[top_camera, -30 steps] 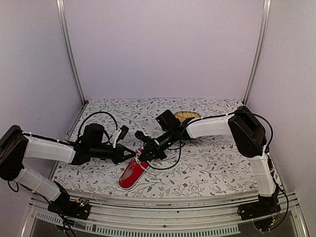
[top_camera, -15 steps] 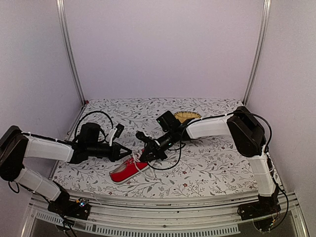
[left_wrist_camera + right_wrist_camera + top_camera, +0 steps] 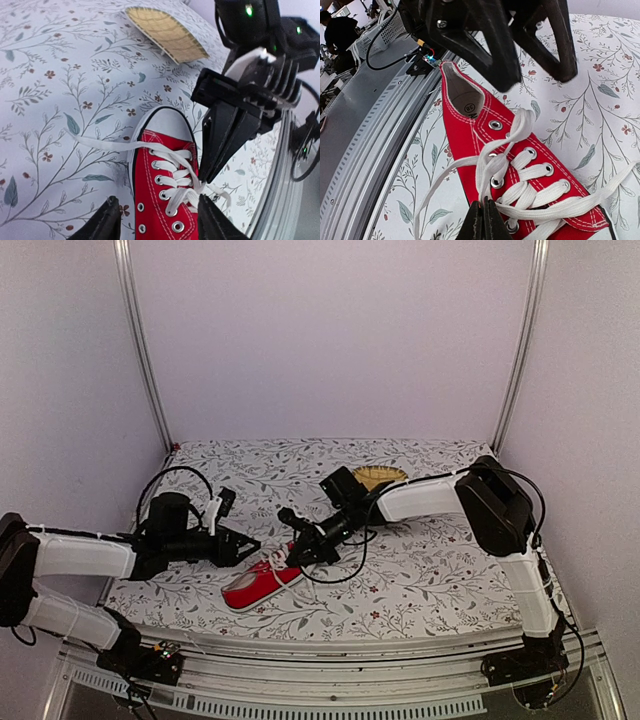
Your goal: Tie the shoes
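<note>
Writing: a round stamp [image 3: 469, 107] sits on the insole at the heel of the shoe [image 3: 258, 585]. Its number reads 38. No brand name shows on the canvas, the sole or the metal eyelets [image 3: 495, 124].
Shoe: it lies on the floral counter [image 3: 430, 570], upright on its sole. In the top view the heel points left and toward the near edge, and the white toe cap points right.
Lace [image 3: 520, 125]: white and untied. One loose end trails over the counter beside the toe, and another strand rises from the upper eyelets.
Right tool [image 3: 482, 215]: directly over the upper eyelets, with its fingers pressed together on the risen strand of lace.
Left tool [image 3: 250, 546]: just beside the shoe's heel end, fingers spread wide apart with nothing between them.
Basket [image 3: 381, 477]: yellow and woven, well behind the shoe and to its right.
Change over the last second: the shoe has swung from pointing away from the near edge to lying more crosswise. The left tool was closed against the shoe; it has let go, opened and drawn back to the left. The right tool keeps its pinch on the lace.
</note>
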### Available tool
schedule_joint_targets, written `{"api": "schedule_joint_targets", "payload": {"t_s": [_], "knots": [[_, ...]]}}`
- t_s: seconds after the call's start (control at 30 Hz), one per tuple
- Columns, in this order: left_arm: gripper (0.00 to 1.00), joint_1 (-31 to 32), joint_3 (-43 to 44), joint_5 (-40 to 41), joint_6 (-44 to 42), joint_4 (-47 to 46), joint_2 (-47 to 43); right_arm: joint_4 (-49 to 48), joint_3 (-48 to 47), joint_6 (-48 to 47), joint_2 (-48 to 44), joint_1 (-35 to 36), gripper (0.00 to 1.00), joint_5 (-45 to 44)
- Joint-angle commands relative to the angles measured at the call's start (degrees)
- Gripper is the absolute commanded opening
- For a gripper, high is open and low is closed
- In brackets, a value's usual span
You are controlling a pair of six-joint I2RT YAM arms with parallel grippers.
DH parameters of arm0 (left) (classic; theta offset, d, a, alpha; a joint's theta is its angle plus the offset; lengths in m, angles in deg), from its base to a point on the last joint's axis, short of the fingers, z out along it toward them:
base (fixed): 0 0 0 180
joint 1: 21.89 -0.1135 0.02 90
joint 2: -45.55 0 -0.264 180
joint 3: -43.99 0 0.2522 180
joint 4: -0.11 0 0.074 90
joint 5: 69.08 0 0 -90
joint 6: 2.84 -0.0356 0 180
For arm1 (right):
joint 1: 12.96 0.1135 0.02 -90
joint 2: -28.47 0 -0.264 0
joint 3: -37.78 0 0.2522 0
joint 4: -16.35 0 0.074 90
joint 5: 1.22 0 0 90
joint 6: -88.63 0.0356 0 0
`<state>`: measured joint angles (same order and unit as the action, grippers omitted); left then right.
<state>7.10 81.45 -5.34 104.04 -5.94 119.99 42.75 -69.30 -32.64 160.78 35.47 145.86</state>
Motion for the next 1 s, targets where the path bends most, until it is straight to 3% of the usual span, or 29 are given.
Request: {"api": "schedule_joint_targets", "payload": {"t_s": [0.0, 0.1, 0.2, 0.4, 0.57, 0.97], "knots": [[0.54, 0.0, -2.8, 6.2, 4.7, -1.0, -7.8, -3.2, 2.4, 1.8, -1.4, -1.0, 0.02, -0.6], [0.54, 1.2, -4.7, 7.1, 8.3, 0.1, -12.5, -4.0, 3.9, 2.4, -2.6, -1.0, 0.02, -0.4], [0.42, 2.3, -5.9, 5.2, 9.7, 1.0, -14.1, -3.9, 4.2, 2.2, -2.7, -1.0, 0.02, -0.3], [0.30, 4.3, -4.6, 0.0, 8.9, 1.2, -9.9, -3.8, 3.9, 2.0, -2.5, -1.1, 0.02, -0.3], [0.22, 5.2, -0.8, 1.2, 5.6, 3.3, -3.9, -3.9, 3.2, 2.5, -2.2, -1.1, 0.02, -0.7], [0.18, 5.0, 3.0, 2.7, 3.6, 4.8, 1.4, -0.3, -2.8, 1.8, 0.7, -1.1, 0.02, -0.6]]}}
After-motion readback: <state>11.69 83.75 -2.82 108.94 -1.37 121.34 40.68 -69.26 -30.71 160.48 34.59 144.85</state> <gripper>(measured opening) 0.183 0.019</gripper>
